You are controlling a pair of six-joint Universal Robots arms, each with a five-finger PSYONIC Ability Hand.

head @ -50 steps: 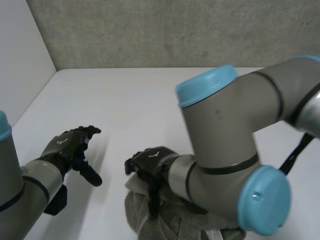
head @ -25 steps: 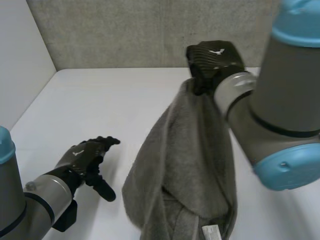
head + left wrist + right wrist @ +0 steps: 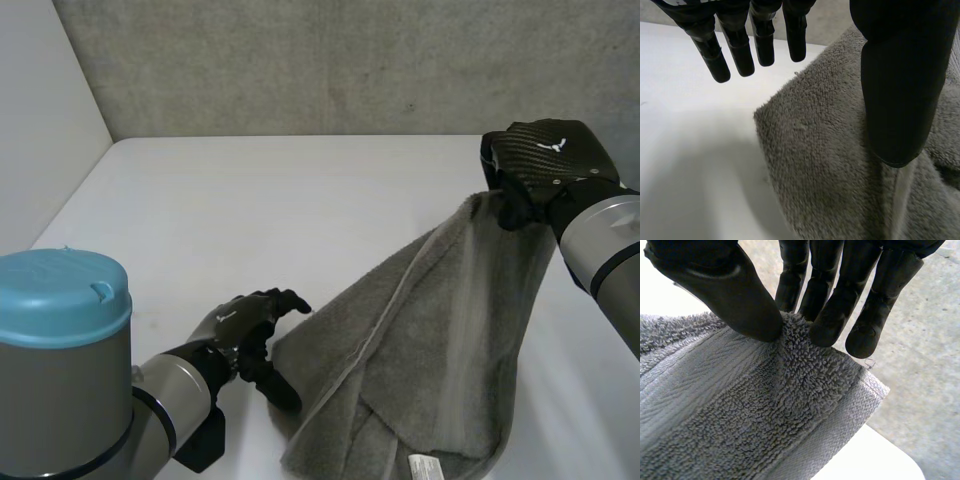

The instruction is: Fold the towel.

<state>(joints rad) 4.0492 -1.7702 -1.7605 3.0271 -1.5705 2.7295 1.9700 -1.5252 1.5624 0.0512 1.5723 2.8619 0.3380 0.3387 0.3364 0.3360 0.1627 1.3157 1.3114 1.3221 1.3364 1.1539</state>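
A grey towel [image 3: 430, 340] hangs slantwise from the right hand [image 3: 545, 160], raised at two o'clock in the head view. The towel's lower end lies bunched on the white table [image 3: 250, 200] near six o'clock. The right hand's thumb and fingers pinch one top corner, close to the hem. That shallow hold looks risky, because the towel's weight may drag the corner free. The left hand [image 3: 240, 325] sits low at eight o'clock with its fingers bent but mostly open, holding nothing. A loose towel corner lies just beyond its fingertips, under the thumb. A mistimed grasp there might catch two layers.
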